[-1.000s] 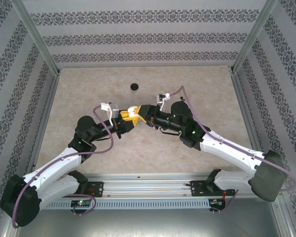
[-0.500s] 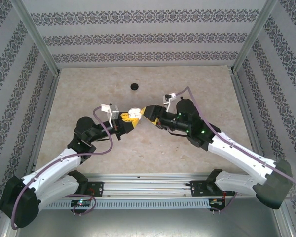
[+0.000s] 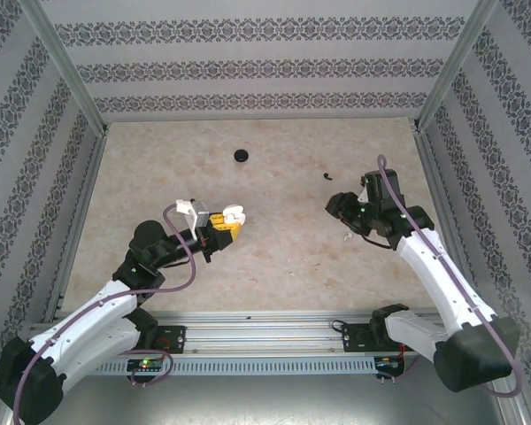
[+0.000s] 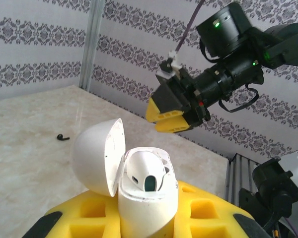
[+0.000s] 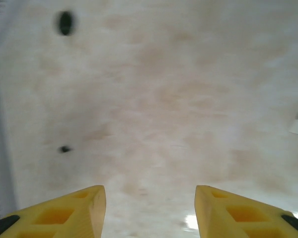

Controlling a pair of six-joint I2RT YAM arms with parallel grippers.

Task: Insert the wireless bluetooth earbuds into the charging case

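My left gripper (image 3: 223, 227) is shut on the white charging case (image 3: 234, 215), held above the table's middle. In the left wrist view the case (image 4: 148, 203) stands upright between the yellow fingers (image 4: 208, 208), its lid (image 4: 97, 153) swung open to the left. A white earbud (image 4: 141, 171) sits in the case's top. A black earbud (image 3: 328, 177) lies on the table at the back right, also seen as a black earbud (image 4: 63, 137) and a black earbud (image 5: 65, 148). My right gripper (image 3: 334, 209) hangs open and empty near it, fingers (image 5: 69, 210) wide apart.
A round black puck (image 3: 241, 156) lies on the marble table toward the back, seen blurred as the puck (image 5: 64, 23) in the right wrist view. Patterned walls and metal posts (image 3: 71, 71) enclose the table. The right gripper (image 4: 173, 112) hovers well beyond the case.
The right arm has drawn back to the right, away from the case, and its jaws have opened. The left gripper has shifted slightly back toward its base, still holding the case.
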